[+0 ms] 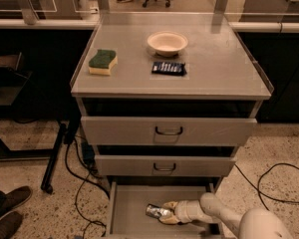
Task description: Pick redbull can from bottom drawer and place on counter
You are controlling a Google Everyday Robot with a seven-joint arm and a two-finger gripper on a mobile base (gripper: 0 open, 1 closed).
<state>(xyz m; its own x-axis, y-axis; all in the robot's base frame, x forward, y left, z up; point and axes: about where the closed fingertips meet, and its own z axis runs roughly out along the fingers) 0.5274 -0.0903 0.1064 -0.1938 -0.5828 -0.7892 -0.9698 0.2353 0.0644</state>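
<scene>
The arm (217,215) is smooth and off-white, made of rounded, tube-like segments that widen into a bulbous pale shell at the lower right. Its claw (168,212), tinted cream-yellow, sits mid-floor in the bottom drawer (129,217).
</scene>
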